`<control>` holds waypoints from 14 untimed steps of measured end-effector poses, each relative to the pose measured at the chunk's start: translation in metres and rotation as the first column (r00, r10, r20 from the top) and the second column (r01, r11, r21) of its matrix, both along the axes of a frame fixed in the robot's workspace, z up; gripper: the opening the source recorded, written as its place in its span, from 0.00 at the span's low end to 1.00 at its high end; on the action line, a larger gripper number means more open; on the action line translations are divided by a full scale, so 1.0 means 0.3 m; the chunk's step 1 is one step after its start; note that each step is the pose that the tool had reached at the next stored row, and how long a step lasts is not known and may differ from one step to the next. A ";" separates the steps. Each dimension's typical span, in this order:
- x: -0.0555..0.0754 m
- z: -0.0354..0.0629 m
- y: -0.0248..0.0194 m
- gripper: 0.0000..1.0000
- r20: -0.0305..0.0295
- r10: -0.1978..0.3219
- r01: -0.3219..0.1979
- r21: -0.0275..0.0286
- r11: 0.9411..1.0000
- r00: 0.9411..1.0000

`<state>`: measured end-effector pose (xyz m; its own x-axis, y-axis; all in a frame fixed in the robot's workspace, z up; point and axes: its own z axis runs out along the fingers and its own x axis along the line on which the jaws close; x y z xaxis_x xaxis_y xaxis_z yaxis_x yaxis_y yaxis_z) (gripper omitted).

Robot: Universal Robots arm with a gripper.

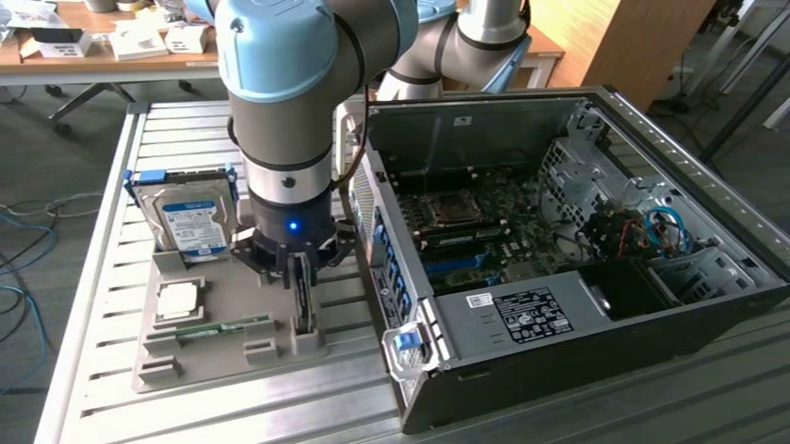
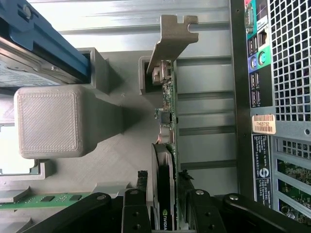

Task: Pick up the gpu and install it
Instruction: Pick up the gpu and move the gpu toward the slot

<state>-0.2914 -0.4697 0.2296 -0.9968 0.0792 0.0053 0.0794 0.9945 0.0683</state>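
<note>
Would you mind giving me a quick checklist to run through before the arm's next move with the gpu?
1. Hand lined up over gpu: ok.
2. Gpu standing on edge in tray slot: ok.
3. Hard drive apart from gpu: ok.
4. Case side open, motherboard exposed: ok.
5. Free slot for gpu on motherboard: cannot tell.
</note>
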 end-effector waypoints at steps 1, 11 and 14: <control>0.000 0.000 0.000 0.38 0.000 0.000 0.000 0.000 1.000 1.000; 0.001 0.000 0.000 0.38 0.000 0.000 0.000 0.000 1.000 1.000; 0.001 0.000 0.000 0.37 0.000 0.000 0.000 0.000 1.000 1.000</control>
<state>-0.2912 -0.4698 0.2297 -0.9969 0.0791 0.0054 0.0793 0.9945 0.0683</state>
